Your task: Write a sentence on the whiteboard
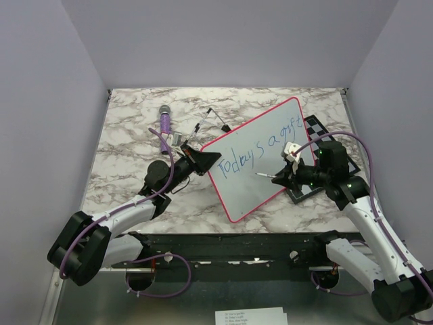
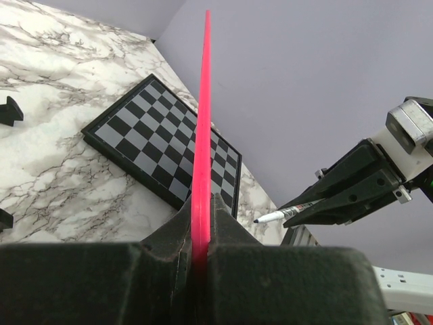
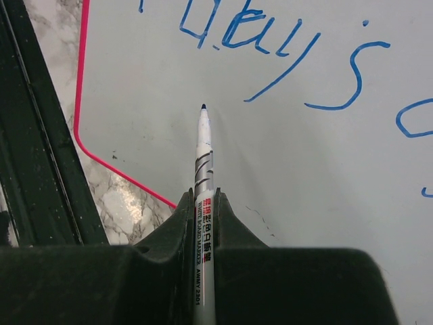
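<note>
The chessboard [image 1: 315,126] lies mostly hidden under the whiteboard [image 1: 237,189] and right arm [image 1: 338,179], with strips showing at the board's 3 o'clock. The right wrist view cuts the sentence [image 3: 283,68] off at 12 and 3 o'clock. The print on the paper sheet [image 1: 252,316] at 6 o'clock is unreadably small.

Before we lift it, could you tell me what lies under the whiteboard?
A chessboard shows past the whiteboard's right edge; how far it runs underneath is covered.
</note>
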You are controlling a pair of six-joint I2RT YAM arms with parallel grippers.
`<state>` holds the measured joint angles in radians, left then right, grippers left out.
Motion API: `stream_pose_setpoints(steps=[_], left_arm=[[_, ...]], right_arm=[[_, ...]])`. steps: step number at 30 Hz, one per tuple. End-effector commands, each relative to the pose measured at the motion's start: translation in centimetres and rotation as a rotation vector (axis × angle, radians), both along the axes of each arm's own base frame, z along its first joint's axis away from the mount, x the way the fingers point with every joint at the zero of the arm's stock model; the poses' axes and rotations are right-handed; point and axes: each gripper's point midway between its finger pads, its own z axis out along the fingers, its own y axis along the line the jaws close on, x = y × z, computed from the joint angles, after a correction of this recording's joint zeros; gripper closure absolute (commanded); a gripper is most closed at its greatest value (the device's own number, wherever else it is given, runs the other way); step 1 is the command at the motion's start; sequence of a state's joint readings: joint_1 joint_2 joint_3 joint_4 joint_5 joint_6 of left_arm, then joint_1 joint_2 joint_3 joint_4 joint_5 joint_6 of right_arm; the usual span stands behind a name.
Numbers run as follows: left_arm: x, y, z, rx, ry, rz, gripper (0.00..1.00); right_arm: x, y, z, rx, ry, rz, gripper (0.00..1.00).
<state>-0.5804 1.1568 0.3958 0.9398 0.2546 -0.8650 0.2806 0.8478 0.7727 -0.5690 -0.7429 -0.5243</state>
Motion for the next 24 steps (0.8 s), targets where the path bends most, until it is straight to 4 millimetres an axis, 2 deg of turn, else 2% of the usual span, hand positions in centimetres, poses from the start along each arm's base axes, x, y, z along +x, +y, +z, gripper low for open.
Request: stream_pose_setpoints(steps=[1, 8, 12, 16, 24], left_arm=[[-0.4, 0.6, 4.9, -0.117, -0.124, 0.022, 1.0], [-0.4, 0.5, 4.8, -0.116, -0.122, 0.02, 1.0], [-0.4, 0.4, 4.9, -0.129, -0.119, 0.015, 1.0], [-0.3, 0.4, 5.0, -0.131, -0.119, 0.014, 1.0], [-0.1, 0.4, 4.7, -0.124, -0.11, 0.024, 1.0]], right_arm=[[0.7, -0.4, -0.3, -0.029, -0.033, -0.028, 0.99], [1.7, -1.0, -0.4, -0.084, -0.067, -0.046, 1.0], [1.0, 0.5, -0.4, -0.089, -0.058, 0.032, 0.99], [-0.4, 2.4, -1.2, -0.12, -0.07, 0.129, 0.99], [-1.0, 3.2, -1.6, -0.109, -0.072, 0.142, 0.99]])
